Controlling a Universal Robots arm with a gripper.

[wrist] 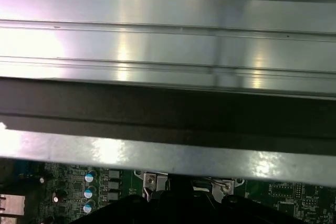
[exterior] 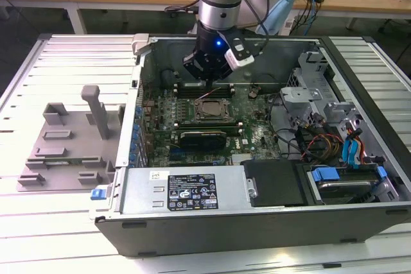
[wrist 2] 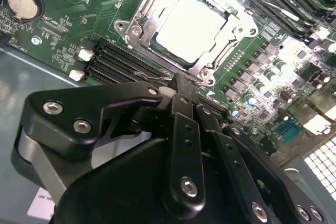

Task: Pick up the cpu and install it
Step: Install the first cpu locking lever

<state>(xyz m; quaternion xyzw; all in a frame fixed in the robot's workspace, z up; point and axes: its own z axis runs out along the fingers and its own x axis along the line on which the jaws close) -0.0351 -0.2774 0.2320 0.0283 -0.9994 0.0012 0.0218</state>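
CPU seated in socket, gripper above the motherboard.

I see the cpu [wrist 2: 191,27] lying flat inside the metal-framed socket [wrist 2: 137,23] on the motherboard [exterior: 253,134] of the open computer case [exterior: 257,222]. My gripper [wrist 2: 181,85] hangs just beside the socket, its fingers drawn together on nothing. The grey tray [exterior: 61,149] sits well apart, at the exterior view's left.

Power supply label [exterior: 192,192]: print and certification marks, too small to read.
Motherboard [wrist 2: 68,35] silkscreen: tiny white lettering, not legible.
Readable text: none.
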